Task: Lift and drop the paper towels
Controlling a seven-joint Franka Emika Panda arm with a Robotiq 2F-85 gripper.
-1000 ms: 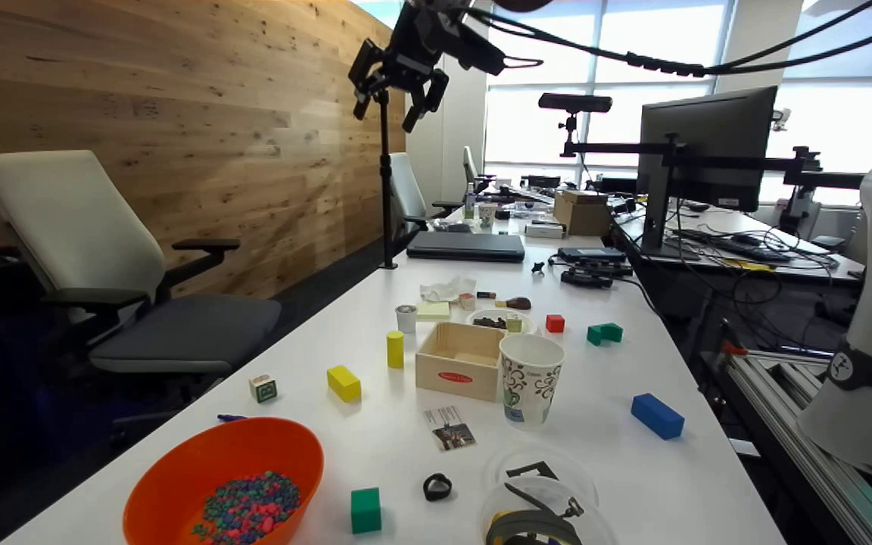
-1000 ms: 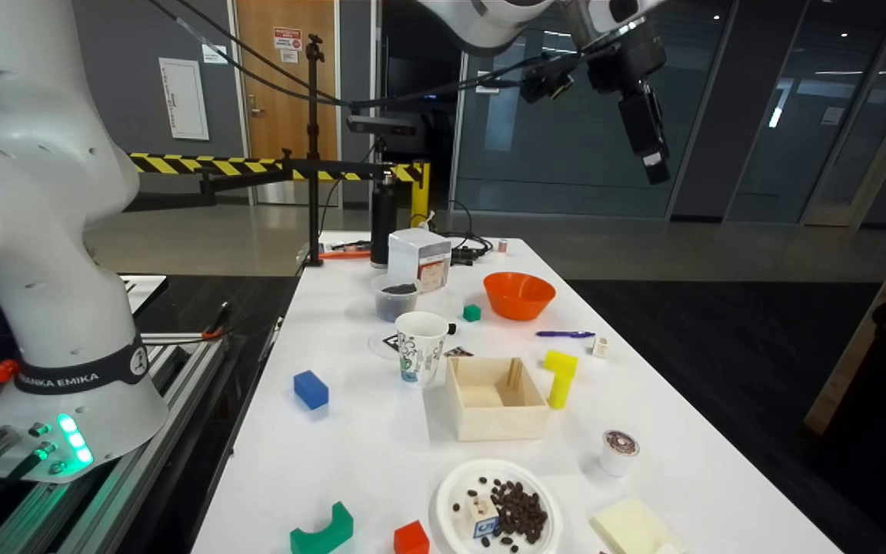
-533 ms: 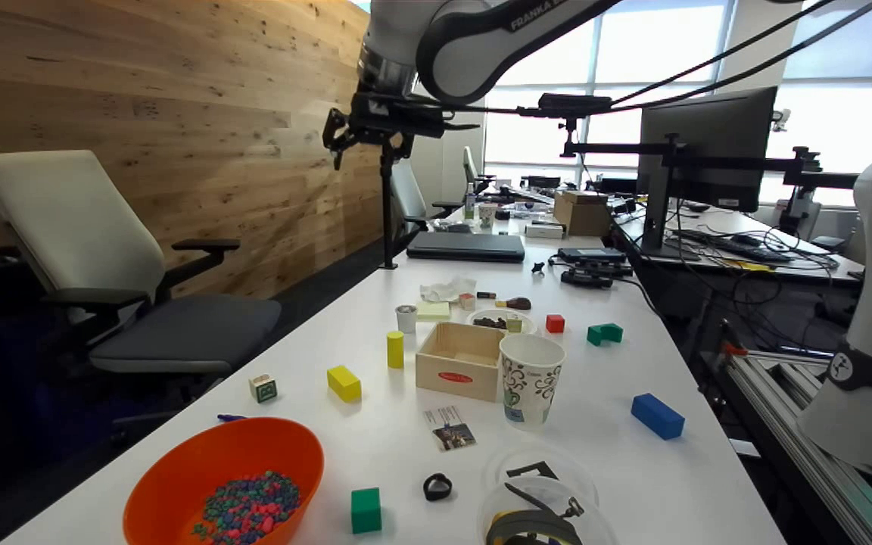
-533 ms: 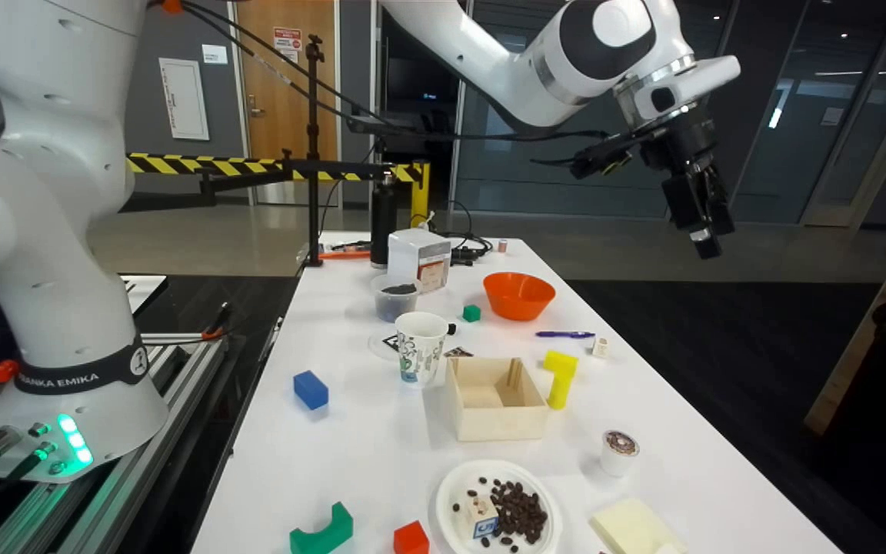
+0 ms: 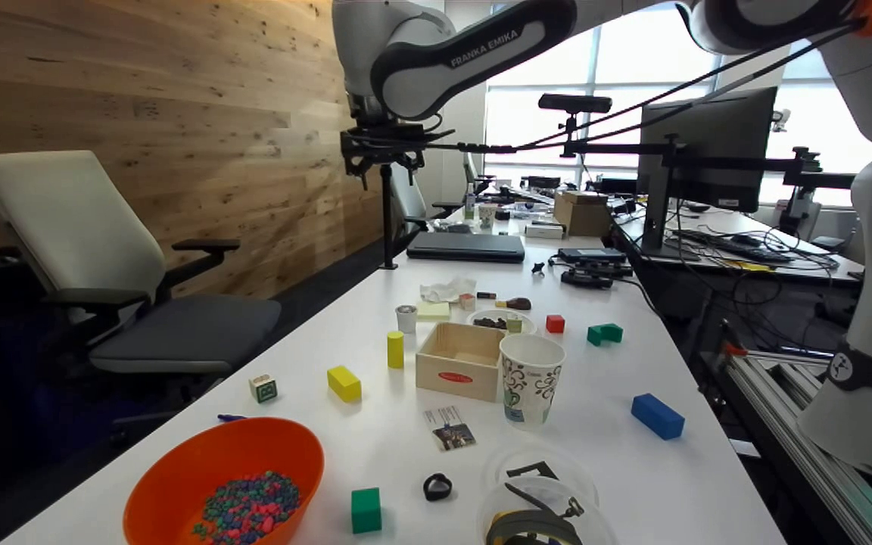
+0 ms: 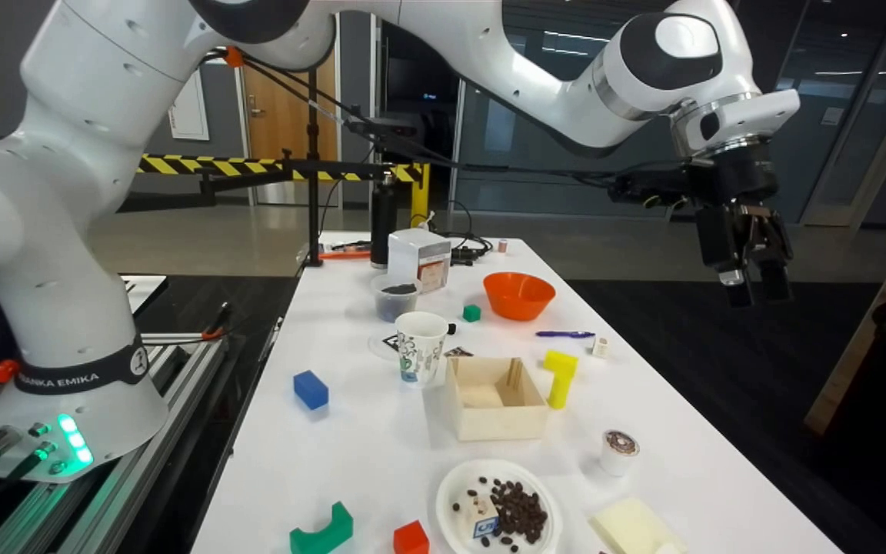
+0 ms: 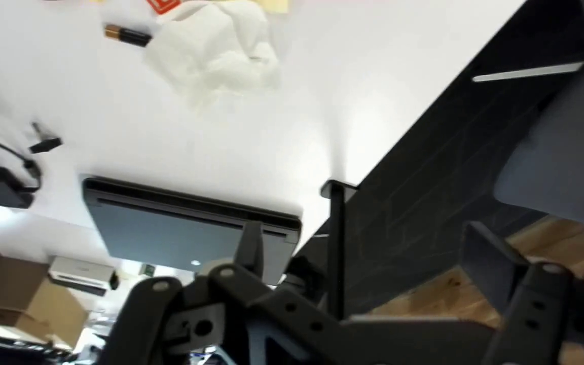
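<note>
The paper towel is a crumpled white sheet lying on the table in an exterior view, behind the yellow note pad. It also shows in the wrist view, near the top, beside a small battery. My gripper hangs high above the table near its far-side edge in that exterior view, close to a black pole. It also shows in an exterior view pointing down. In the wrist view the gripper's fingers are wide apart with nothing between them. The towel is well away from the fingers.
A thin black pole stands at the table edge near the gripper. A closed laptop lies beyond the towel. A wooden box, paper cup, bean plate, coffee pod and orange bowl stand on the table.
The arm has come down and reached further out over the table. The gripper has turned and now points down at a slant. The paper towel and other table objects have not moved.
</note>
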